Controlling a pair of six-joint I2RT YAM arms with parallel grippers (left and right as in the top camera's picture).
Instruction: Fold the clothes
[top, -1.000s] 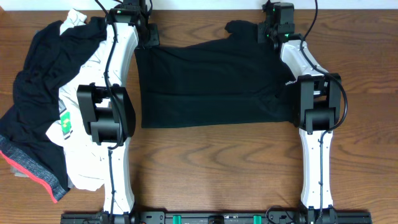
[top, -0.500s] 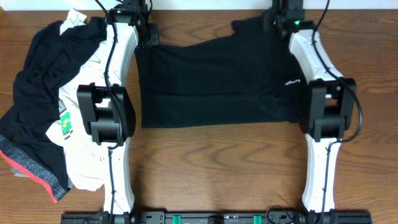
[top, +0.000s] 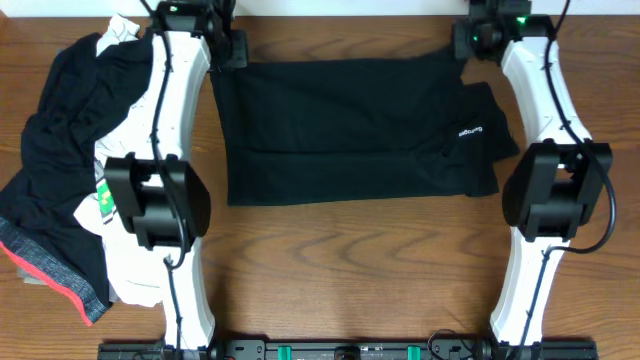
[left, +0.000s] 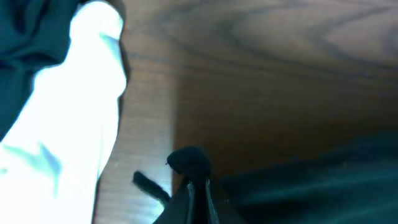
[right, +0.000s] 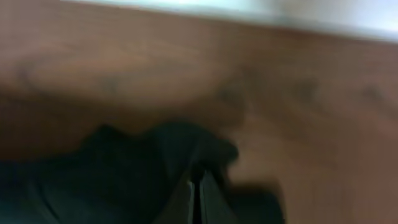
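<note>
Item 1. Left end effector (top: 226, 47): jaws pressed together, pinching the far left corner of the black shirt (top: 350, 130). From its wrist camera a small knot of dark cloth bunches at the fingertips (left: 194, 163).

Item 2. Right end effector (top: 468, 42): jaws likewise closed to a thin seam, gripping the shirt's far right corner. Dark fabric is gathered round the tips in its own blurred wrist view.

Item 3. Black shirt: spread flat on the bench (top: 350, 265), between the two arms, its far edge drawn straight between the two grips. The near edge lies roughly straight. A fold of cloth, perhaps a sleeve, juts out on the right side, beside the right arm. Small white lettering (top: 470, 130) sits near that side.

Item 4. Heap of clothes (top: 70, 170): unfolded, left of the shirt, beyond the left arm. Contents:
- a dark garment (top: 55, 140), crumpled;
- a white garment (top: 135, 250), partly under the left arm, carrying a green patch (top: 105, 200);
- a red-edged hem (top: 55, 275) at the end of the heap nearest the arm bases.

Item 5. Bench: brown wood grain, bare on the near side of the shirt.
</note>
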